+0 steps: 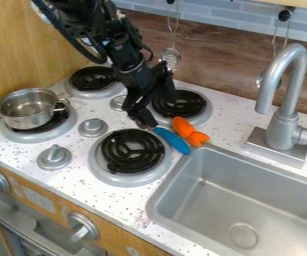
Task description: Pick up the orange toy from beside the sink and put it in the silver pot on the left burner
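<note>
So the black hand (147, 120) is down low over the counter (77, 190), right by the near end of a ridged blue toy (172, 140). Honestly can't tell from this angle if it's clenched on that or released. The blue one lies slantwise between the front right burner (132, 151) and the sink (182, 167), with an orange toy (186, 130) right beside it, near the back right burner (180, 103). Metal pot (30, 112) is sitting on the left burner (32, 134), faucet (286, 120) behind the sink.
</note>
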`<state>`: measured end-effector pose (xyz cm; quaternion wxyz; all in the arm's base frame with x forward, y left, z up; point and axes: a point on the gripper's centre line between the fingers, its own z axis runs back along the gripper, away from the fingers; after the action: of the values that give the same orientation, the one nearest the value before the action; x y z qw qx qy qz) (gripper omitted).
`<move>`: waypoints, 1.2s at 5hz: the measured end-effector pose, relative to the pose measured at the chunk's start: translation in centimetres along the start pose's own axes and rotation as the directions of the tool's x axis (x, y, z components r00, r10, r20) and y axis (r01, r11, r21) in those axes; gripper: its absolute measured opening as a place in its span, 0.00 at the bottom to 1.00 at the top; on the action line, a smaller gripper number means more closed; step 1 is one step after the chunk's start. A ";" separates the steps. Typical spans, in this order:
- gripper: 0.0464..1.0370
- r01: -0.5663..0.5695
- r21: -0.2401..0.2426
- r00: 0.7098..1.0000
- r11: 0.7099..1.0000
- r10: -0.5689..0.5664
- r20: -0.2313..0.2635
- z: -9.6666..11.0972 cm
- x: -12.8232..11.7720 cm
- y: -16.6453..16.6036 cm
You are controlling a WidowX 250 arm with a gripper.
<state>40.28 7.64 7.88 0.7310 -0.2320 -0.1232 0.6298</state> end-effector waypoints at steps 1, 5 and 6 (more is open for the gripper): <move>0.96 -0.006 0.039 1.000 0.999 0.007 -0.021 -1.3 -0.3 1.0; 0.96 0.366 0.093 0.929 0.926 -0.358 -0.094 -5.5 -5.8 -1.5; 0.96 0.394 0.083 0.918 0.916 -0.386 -0.092 -4.3 -6.9 -1.1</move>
<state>42.08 -0.06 5.51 0.8566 -0.1889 -0.1082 0.4678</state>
